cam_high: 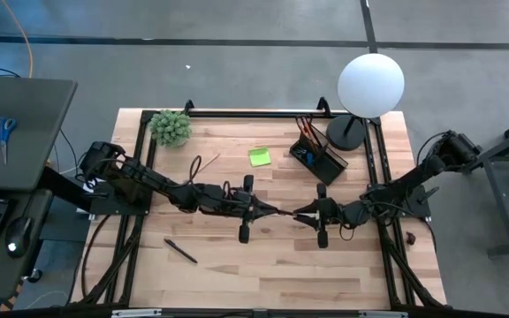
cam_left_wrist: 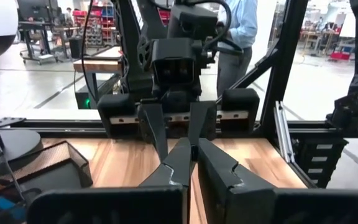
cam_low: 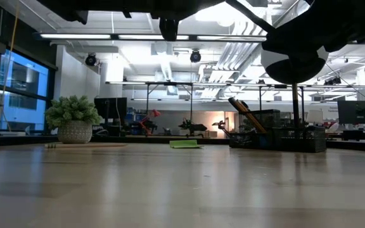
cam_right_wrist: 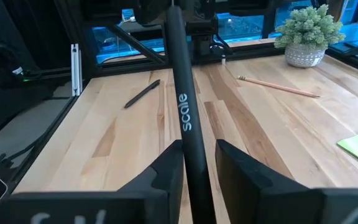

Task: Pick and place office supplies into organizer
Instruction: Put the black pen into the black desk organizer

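My two grippers meet tip to tip above the middle of the table. A black pen [cam_right_wrist: 184,93] with white lettering slants down from my left gripper to my right. My left gripper [cam_high: 268,210] [cam_left_wrist: 194,149] is shut on its far end. My right gripper [cam_high: 306,215] [cam_right_wrist: 197,146] is open around its near end, with a gap showing at one finger. The black organizer [cam_high: 318,159] stands at the back right with pencils in it. A lime-green sticky-note pad [cam_high: 259,156], a wooden pencil [cam_right_wrist: 278,86] and a second black pen [cam_high: 181,251] lie flat on the table. My left gripper pinches the pen's end [cam_right_wrist: 174,25] between its two shut fingers [cam_left_wrist: 179,165]. The fingers come level from the table's left. The pen is lifted clear of the table and is tilted, its left end higher. My right gripper has one finger [cam_right_wrist: 169,165] close against the pen's side; whether it touches, I cannot tell.
A white globe lamp [cam_high: 369,84] on a black base stands beside the organizer at the back right. A small potted plant [cam_high: 170,127] sits at the back left. Black frame rails run along the table's edges. Bare wood lies near the front edge.
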